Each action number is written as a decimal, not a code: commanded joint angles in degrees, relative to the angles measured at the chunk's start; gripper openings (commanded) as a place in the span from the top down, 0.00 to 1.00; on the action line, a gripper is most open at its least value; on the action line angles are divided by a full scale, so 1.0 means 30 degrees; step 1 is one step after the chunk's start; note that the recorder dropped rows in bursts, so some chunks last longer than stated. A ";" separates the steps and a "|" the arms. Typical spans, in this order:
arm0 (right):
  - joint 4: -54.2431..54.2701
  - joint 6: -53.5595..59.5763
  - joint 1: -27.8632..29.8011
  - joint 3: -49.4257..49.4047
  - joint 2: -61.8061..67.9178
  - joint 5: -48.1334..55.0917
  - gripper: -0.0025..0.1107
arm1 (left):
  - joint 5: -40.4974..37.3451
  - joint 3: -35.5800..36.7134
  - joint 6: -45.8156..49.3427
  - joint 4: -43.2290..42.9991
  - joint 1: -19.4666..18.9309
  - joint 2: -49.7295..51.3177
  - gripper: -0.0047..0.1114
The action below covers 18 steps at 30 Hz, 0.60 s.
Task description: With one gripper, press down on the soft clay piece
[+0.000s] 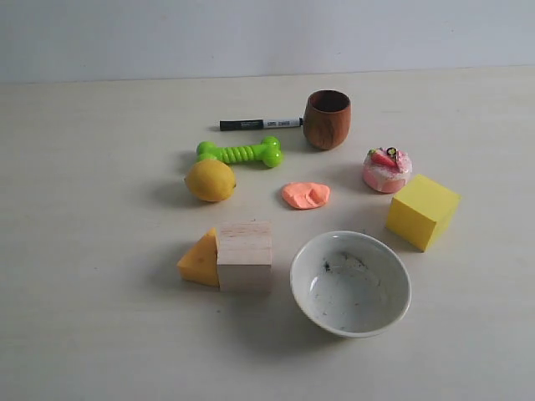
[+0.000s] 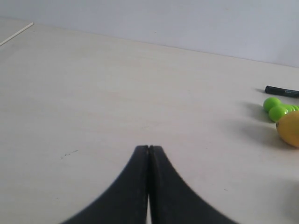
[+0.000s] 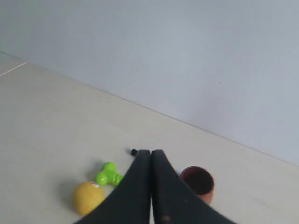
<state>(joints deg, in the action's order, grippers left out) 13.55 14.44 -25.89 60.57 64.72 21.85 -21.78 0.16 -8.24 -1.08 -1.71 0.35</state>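
Soft clay piece [image 1: 306, 195] sits mid-table, between the lemon [image 1: 210, 180] and the cake toy [image 1: 387, 170]. Left gripper [image 2: 148, 148] is over bare table [image 2: 93, 93], fingers pressed tight together. Right gripper [image 3: 150, 152] is pinched together too, pointing toward the wooden cup [image 3: 198, 183].

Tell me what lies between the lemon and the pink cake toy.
The soft clay piece lies between the lemon and the cake toy, slightly toward the camera; the rest is bare table. The exterior view shows it.

Three blocks [image 1: 422, 210] [image 1: 244, 255] [image 1: 199, 261], one each of marker [image 1: 259, 124], cup [image 1: 327, 119], bone [image 1: 240, 153], lemon [image 1: 210, 180], clay [image 1: 306, 195], cake [image 1: 387, 170], bowl [image 1: 313, 284].
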 commanded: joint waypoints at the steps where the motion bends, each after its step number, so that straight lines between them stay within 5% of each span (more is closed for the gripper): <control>1: -0.4029 -0.4815 0.2447 -0.0079 -0.2001 0.1503 0.98 | 0.0293 -0.0055 -0.0143 0.0001 0.0005 -0.0116 0.96; 5: -0.4029 -0.4815 0.7190 -0.1525 -0.4671 0.2475 0.98 | 0.0293 -0.0055 -0.0143 0.0001 0.0005 -0.0116 0.96; 10: -0.4515 -0.4815 1.0199 -0.5086 -0.7951 0.1111 0.98 | 0.0293 -0.0055 -0.0143 0.0001 0.0005 -0.0116 0.96; 18: -0.4624 -0.4815 1.1575 -1.0982 -1.2996 -0.1489 0.98 | 0.0293 -0.0055 -0.0143 0.0001 0.0005 -0.0116 0.96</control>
<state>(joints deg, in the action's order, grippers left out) 0.00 0.00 8.31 32.17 29.38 20.46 -21.78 0.16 -8.24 -1.08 -1.71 0.35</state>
